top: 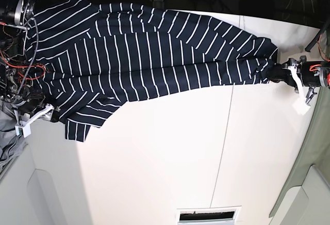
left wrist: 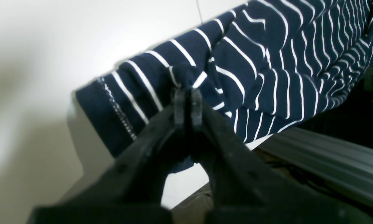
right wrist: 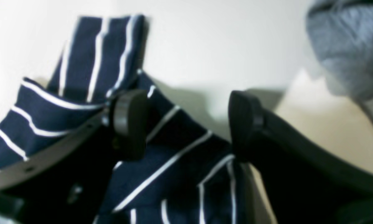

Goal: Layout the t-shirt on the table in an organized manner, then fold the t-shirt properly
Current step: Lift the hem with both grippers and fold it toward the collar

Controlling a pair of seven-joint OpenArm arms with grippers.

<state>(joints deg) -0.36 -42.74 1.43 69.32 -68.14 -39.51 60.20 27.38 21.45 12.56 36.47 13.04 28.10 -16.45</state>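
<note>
On the table (top: 170,147), t-shirt (top: 149,54) stretched long across the upper part of the base view, navy with thin white stripes, running from one arm's side to the other. One sleeve or corner flopped down at lower left of that view, near the edge.

At the base view's right end, left gripper (left wrist: 188,93) pinched tight on a bunched bit of the t-shirt (left wrist: 267,71), near a stitched hem; jaws closed, striped fabric puckered right at the tips. Fabric pulled taut away from there. White tabletop (left wrist: 96,31) behind, thin dark seam visible.

At the base view's left end, right gripper (right wrist: 186,124) spread wide, jaws apart, nothing clamped between them. Striped fabric (right wrist: 174,168) lying under and between the fingers (right wrist: 130,121), a folded flap sticking up just behind the left finger. Cannot tell if pads touch the cloth. Plain grey cloth (right wrist: 345,46) at upper right of right wrist view, apart from the shirt.

Pale grey-green panel (top: 309,183) along the table's right side in base view. Small vent-like slot (top: 209,215) at bottom edge.
</note>
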